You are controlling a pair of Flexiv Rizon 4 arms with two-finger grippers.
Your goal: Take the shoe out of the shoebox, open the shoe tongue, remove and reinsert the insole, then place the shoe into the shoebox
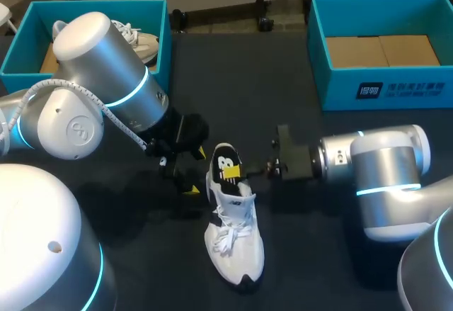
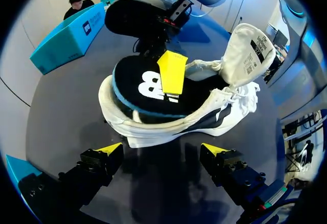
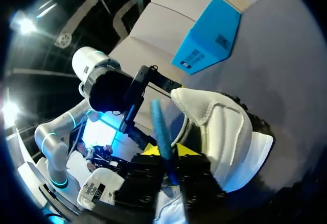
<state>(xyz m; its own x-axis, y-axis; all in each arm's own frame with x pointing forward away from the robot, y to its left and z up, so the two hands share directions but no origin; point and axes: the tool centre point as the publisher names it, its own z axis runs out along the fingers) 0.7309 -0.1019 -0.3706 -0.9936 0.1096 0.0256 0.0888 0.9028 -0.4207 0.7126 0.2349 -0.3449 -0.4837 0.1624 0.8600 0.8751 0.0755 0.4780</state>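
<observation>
The white shoe [image 1: 233, 244] lies in the middle of the dark table, toe toward me, its tongue [image 2: 250, 45] folded back. A black insole [image 1: 226, 164] with a blue edge sticks up out of the heel opening. My right gripper [image 1: 263, 169] comes in from the right. In the right wrist view the insole's thin blue edge [image 3: 161, 129] runs between its fingers, and the gripper [image 3: 168, 155] is shut on it. My left gripper [image 2: 162, 148] hangs open just left of the heel [image 1: 182, 180], touching nothing.
A teal shoebox [image 1: 382, 84] with a bare cardboard floor stands at the back right. Another teal box [image 1: 21, 42] at the back left holds a second white shoe [image 1: 141, 42], partly hidden by my left arm.
</observation>
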